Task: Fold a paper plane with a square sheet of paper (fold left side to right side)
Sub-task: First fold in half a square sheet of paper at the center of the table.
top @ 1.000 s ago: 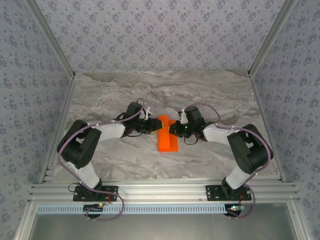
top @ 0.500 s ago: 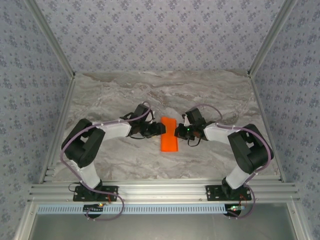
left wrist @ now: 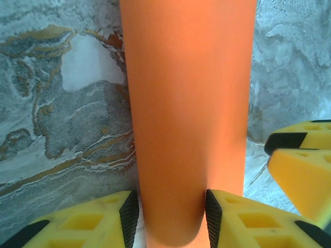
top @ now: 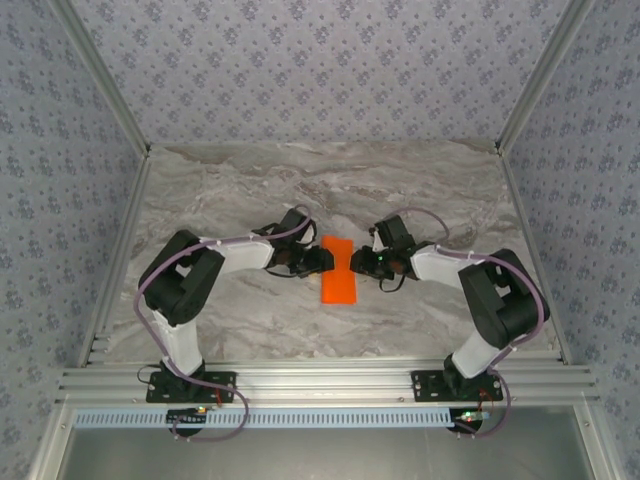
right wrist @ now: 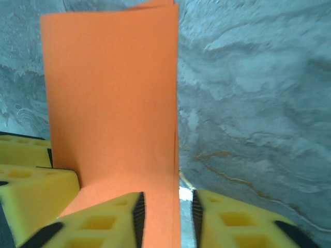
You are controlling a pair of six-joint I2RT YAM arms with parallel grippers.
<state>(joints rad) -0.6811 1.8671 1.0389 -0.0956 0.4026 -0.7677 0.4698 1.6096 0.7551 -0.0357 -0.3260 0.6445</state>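
We see the left gripper [left wrist: 168,219] clamp the paper [left wrist: 189,103] to anchor it; the right gripper [right wrist: 166,209] straddles its edge, slack

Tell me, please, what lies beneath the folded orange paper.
The marble tabletop shows all around the folded orange paper; whatever lies directly beneath it, or between its layers, is covered.

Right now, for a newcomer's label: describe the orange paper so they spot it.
Find the grey marbled tabletop, then the gap between the left gripper and the right gripper. There lies a narrow, folded sheet of bright orange paper, the only orange thing on the grey stone.
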